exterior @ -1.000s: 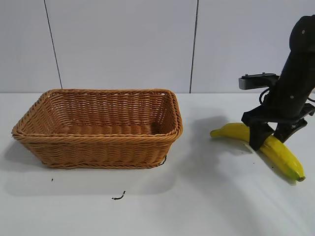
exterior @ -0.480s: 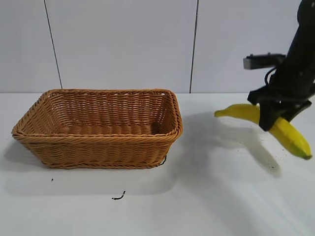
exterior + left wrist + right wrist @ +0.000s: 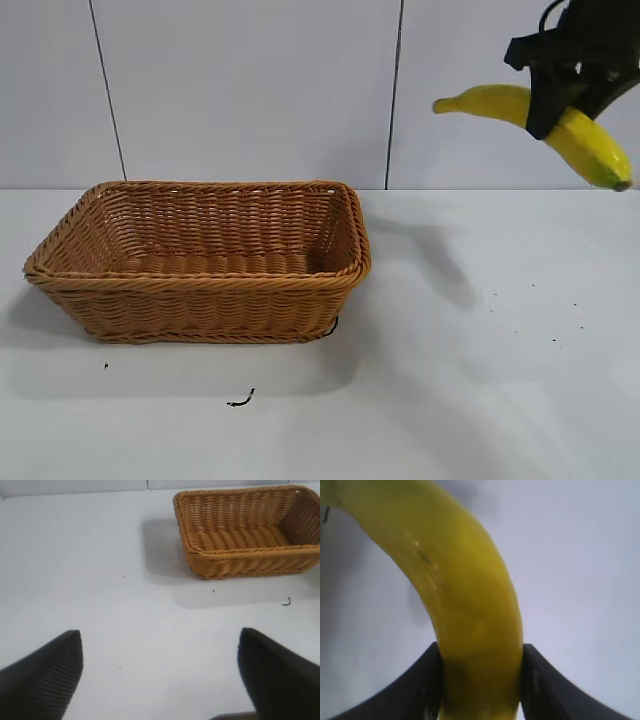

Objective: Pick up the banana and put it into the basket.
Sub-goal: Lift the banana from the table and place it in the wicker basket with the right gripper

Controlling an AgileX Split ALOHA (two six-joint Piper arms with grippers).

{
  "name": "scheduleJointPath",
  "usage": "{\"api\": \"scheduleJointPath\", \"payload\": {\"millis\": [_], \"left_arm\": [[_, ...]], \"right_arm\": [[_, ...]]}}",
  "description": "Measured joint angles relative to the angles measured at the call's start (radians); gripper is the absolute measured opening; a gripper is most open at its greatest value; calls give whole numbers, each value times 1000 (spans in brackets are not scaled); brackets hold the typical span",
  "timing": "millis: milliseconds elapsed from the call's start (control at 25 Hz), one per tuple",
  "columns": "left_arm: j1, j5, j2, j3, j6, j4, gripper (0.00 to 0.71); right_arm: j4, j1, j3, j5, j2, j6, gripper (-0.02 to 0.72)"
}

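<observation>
My right gripper (image 3: pixel 555 112) is shut on the yellow banana (image 3: pixel 590 145) and holds it high above the table at the far right, its greenish tip low on the right. In the right wrist view the banana (image 3: pixel 470 605) sits pinched between both black fingers (image 3: pixel 415 690). The tan wicker basket (image 3: pixel 200 285) stands on the table at the left, well to the left of and below the banana; nothing shows inside it. It also shows in the left wrist view (image 3: pixel 240 562). My left gripper (image 3: pixel 160 675) is open and holds nothing, above bare table away from the basket.
The white table (image 3: pixel 480 380) carries a small dark scrap (image 3: pixel 240 400) in front of the basket and a few dark specks at the right. A white panelled wall (image 3: pixel 250 90) stands behind.
My right gripper has lifted the banana from the table surface to high above it, staying at the far right. The basket has not moved.
</observation>
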Motion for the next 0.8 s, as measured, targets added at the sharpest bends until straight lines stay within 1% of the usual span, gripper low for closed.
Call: {"api": "scheduleJointPath", "payload": {"millis": [160, 200, 320, 400, 480, 560, 600, 680, 800], "left_arm": [[0, 0, 0, 0, 0, 0, 635], [0, 0, 0, 0, 0, 0, 635], [0, 0, 0, 0, 0, 0, 635], [0, 0, 0, 0, 0, 0, 635], [0, 0, 0, 0, 0, 0, 635], [0, 0, 0, 0, 0, 0, 635], [0, 0, 0, 0, 0, 0, 635], [0, 0, 0, 0, 0, 0, 635], [0, 0, 0, 0, 0, 0, 635]], "right_arm": [[-31, 120, -28, -52, 32, -31, 291], [-31, 150, -33, -70, 45, -45, 291], [-42, 235, -45, -131, 92, -102, 291], [-46, 281, -46, -189, 120, -159, 291], [-53, 320, -46, -247, 143, -227, 291], [-56, 353, -46, -281, 168, -296, 291], [-56, 364, -47, -294, 179, -318, 291], [-56, 383, -47, -317, 208, -348, 291], [-56, 389, -47, -366, 254, -359, 291]]}}
